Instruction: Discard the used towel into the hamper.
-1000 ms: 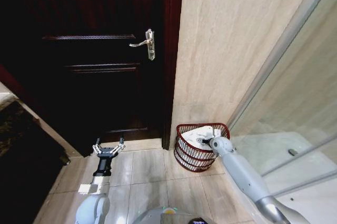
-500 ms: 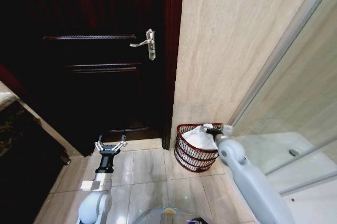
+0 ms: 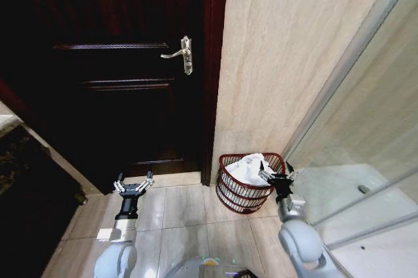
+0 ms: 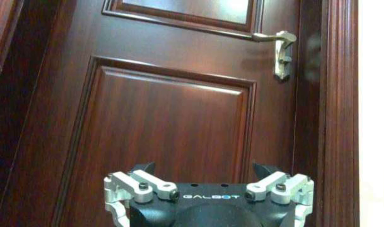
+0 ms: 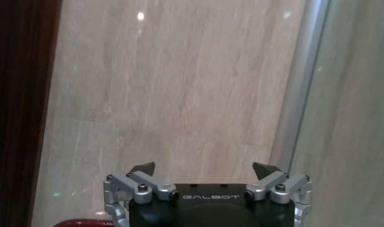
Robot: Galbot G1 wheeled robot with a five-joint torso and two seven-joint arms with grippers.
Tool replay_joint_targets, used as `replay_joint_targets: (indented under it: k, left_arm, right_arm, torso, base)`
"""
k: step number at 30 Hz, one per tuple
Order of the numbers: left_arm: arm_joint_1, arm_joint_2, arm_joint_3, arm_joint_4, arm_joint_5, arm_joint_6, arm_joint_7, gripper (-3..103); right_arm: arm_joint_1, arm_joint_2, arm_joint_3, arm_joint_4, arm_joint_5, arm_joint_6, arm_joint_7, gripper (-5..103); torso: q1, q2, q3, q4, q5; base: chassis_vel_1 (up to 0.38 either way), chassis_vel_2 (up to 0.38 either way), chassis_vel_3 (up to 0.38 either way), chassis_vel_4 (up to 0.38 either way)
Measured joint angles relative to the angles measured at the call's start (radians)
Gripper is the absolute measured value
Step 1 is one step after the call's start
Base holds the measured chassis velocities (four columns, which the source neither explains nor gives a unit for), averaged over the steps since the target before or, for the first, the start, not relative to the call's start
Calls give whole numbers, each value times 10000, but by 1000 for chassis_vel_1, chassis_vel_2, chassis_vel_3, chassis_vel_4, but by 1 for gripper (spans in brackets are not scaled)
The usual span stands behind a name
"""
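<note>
From the head camera: one round dark-red wire hamper (image 3: pixel 244 183) stands on the tiled floor against the beige wall, one white crumpled towel (image 3: pixel 247 168) inside. The right gripper (image 3: pixel 275 171) hovers at its rim, fingers spread, empty. The left gripper (image 3: pixel 134 182), open and empty, points at the dark wooden door (image 3: pixel 111 62). Left wrist camera: open fingertips (image 4: pixel 143 168) face that door. Right wrist camera: spread fingertips (image 5: pixel 143 168) face the wall (image 5: pixel 173 90).

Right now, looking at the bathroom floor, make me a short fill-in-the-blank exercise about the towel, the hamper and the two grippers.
1. The white towel lies inside the ____.
2. The hamper stands on the tiled floor against the beige ____.
3. The right gripper is above the hamper's rim with its fingers ____.
4. The left gripper points toward the dark wooden ____.

Missing words: hamper; wall; open; door
</note>
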Motion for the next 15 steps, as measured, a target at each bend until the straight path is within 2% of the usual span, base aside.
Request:
replay_joint_targets:
  k: [3,6,13,15]
  left_arm:
    - [-42,19,55,-28,-34,161,-43,100]
    - [-82,25,117,-65,-39,299,-46,100]
    - [-18,-116,97,-294,7,386,-46,100]
    - [67,-136,88,-386,41,560,-48,100]
  right_arm:
    - [-699,787,263,24,-551,658,-356,100]
    - [-1131,1030,416,147,-563,888,-386,100]
    - [-1243,900,604,219,-251,1029,-441,100]
    - [-1232,902,677,187,-81,1048,-516,100]
  torso:
    - [0,0,0,-3,2]
    - [0,0,0,-3,0]
    - [0,0,0,-1,2]
    - [0,0,0,0,3]
  base:
    - [0,0,0,0]
    - [0,0,0,0]
    - [0,0,0,0]
    - [0,0,0,0]
